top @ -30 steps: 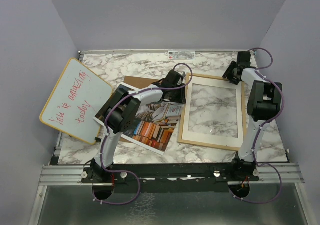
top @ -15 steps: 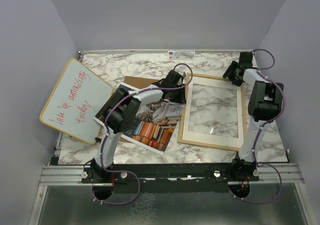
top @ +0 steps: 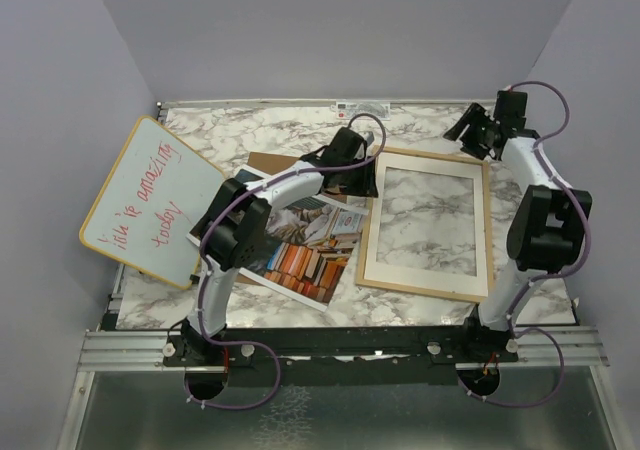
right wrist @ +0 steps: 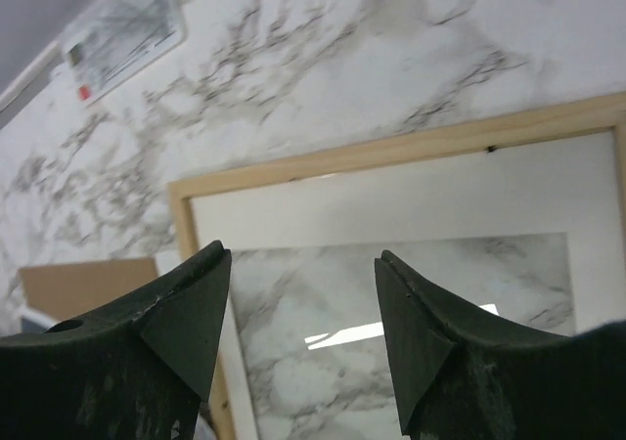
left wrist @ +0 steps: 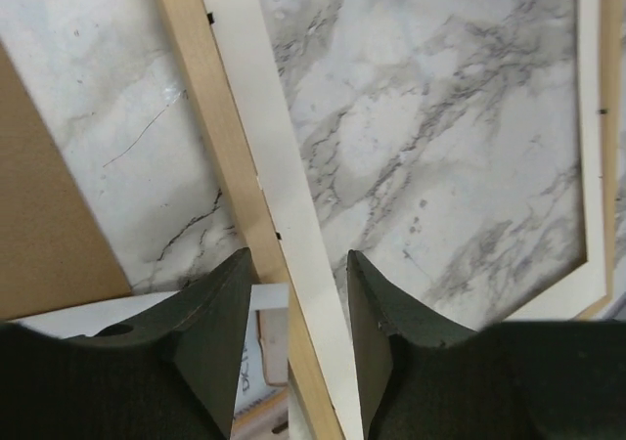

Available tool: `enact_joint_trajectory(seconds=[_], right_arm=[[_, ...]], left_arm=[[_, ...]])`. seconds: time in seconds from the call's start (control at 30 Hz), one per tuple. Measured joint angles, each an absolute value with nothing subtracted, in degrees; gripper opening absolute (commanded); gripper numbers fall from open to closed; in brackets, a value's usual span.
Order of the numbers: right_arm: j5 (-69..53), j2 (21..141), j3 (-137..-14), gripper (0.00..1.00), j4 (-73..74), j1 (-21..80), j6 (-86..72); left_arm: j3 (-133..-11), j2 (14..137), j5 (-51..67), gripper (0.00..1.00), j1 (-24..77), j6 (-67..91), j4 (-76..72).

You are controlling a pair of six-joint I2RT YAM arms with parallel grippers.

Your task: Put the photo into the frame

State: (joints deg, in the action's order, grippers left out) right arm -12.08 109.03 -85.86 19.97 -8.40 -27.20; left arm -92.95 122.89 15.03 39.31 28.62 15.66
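Observation:
The frame [top: 369, 232], thin light wood around a pale mat and a clear pane, lies flat right of centre. The photo [top: 300, 242], a cat among colourful books, lies face up to its left, its corner tucked at the frame's left side. My left gripper [top: 366, 170] hovers open astride the frame's left rail [left wrist: 210, 137], with a gap on each side of the rail and the photo's white corner [left wrist: 266, 297] below. My right gripper [top: 465, 133] hangs open above the frame's far edge [right wrist: 391, 147], holding nothing.
A whiteboard [top: 150, 200] with red handwriting leans at the left. A brown backing board [top: 270, 162] lies behind the photo and shows as the brown sheet [left wrist: 49, 215] at the left of the left wrist view. A label [top: 362, 106] sits at the table's far edge.
The left jaws have spread apart over the frame's left rail. The right arm has swung back and rightward, lifting its gripper off the frame's far right corner with its jaws wider.

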Motion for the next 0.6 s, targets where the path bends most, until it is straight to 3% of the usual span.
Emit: enact_joint_trajectory(seconds=[0.17, 0.3, 0.6], right_arm=[[-18.35, 100.66, -79.64, 0.65, 19.51, -2.61, -28.14], [-22.74, 99.74, -77.47, 0.66, 19.84, 4.99, -27.57], [-24.51, 112.33, -87.24, 0.67, 24.60, 21.91, -21.91]], left_arm=[[-93.06, 116.18, 13.69, 0.47, 38.81, 28.16, 17.72], [-89.30, 108.14, 7.70, 0.41, 38.24, 28.62, 20.01], [-66.43, 91.55, -3.84, 0.35, 32.71, 31.92, 26.11]])
